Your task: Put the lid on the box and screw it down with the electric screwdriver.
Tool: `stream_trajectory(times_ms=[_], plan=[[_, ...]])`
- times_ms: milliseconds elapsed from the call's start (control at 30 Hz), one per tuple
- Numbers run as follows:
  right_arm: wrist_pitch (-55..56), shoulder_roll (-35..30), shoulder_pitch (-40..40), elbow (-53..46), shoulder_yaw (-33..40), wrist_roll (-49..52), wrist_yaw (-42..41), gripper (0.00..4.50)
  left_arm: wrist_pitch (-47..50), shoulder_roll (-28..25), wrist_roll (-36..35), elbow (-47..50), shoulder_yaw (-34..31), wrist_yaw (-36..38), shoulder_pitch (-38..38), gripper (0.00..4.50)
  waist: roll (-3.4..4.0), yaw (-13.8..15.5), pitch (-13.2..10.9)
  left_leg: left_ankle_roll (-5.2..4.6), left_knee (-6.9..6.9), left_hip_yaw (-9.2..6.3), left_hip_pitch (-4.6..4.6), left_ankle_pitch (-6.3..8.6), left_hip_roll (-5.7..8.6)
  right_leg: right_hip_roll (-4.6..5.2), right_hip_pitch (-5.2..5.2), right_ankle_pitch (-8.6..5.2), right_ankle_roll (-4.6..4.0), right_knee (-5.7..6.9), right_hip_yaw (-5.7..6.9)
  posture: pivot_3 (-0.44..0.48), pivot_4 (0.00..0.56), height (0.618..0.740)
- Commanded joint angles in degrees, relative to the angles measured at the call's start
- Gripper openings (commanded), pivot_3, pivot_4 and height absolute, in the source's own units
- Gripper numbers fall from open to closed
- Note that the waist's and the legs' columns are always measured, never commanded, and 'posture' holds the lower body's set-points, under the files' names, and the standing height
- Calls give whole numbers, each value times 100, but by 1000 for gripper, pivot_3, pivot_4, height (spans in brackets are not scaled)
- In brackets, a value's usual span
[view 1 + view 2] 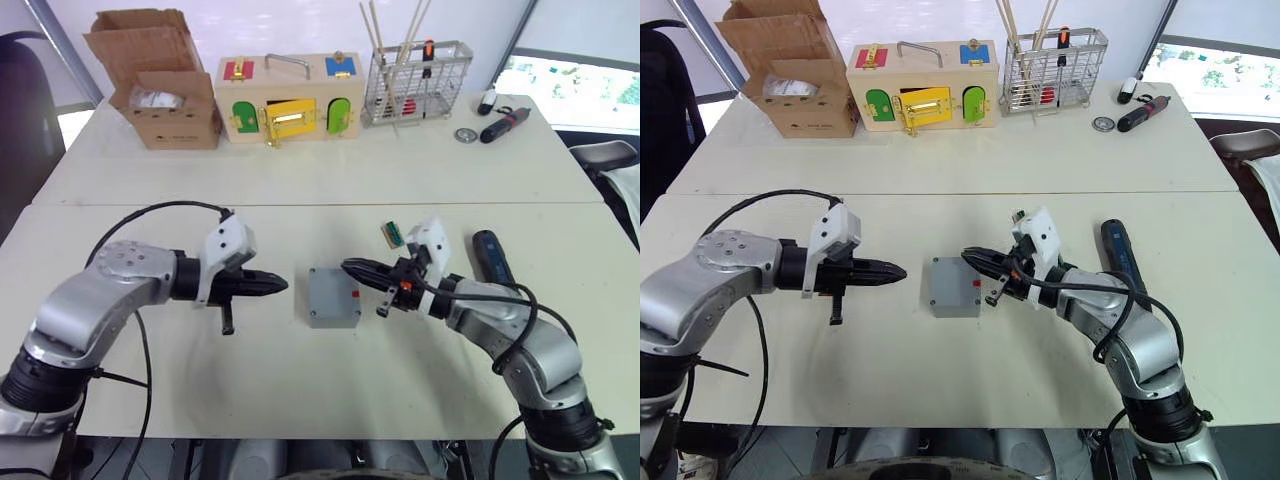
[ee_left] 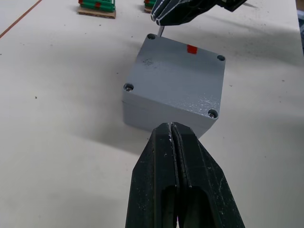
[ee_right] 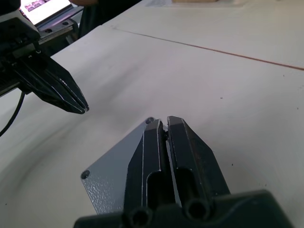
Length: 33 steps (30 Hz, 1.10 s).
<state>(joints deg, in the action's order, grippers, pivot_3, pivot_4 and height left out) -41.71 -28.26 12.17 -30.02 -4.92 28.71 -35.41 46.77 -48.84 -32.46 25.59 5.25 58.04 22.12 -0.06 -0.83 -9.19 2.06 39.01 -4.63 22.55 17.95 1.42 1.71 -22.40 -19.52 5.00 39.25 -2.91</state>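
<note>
Two grippers flank the box (image 1: 334,298), which sits near the middle of the front bench (image 1: 300,380) with the lid (image 2: 176,78) already seated on it. The left gripper (image 1: 283,286), fingers pressed together, points at the box's left side, apart from it. The right gripper (image 1: 348,266), fingers likewise together and holding a thin screw, hovers at the box's far right corner. The electric screwdriver (image 1: 493,256) lies on the bench beside the right forearm, ungrasped, its long axis running front to back, near end angled slightly right; which end carries the bit cannot be told. Risks, judged: a closed fingertip could nudge the unfastened lid off its corner holes, and the right arm's sweep toward the tool could roll it away.
</note>
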Motion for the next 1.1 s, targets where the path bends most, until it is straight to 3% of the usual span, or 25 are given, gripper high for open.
stream_trajectory(times_ms=[33, 1100], plan=[[143, -38, 10, -59, 39, -2, -55, 67, -39, -1, -31, 156, -65, -45, 14, 0, 0, 1, 0, 0, 0, 0, 0, 0, 0, 0, 0, 0, 0, 0, 0, 0, 150, 740], [472, -64, 176, 575, -147, -508, -110, 67, -56, 176, 46, 121, 91, -209, 93, 0, 0, 3, 0, 0, 0, 0, 0, 0, 0, 0, 0, 0, 0, 0, 0, 0, 150, 740]])
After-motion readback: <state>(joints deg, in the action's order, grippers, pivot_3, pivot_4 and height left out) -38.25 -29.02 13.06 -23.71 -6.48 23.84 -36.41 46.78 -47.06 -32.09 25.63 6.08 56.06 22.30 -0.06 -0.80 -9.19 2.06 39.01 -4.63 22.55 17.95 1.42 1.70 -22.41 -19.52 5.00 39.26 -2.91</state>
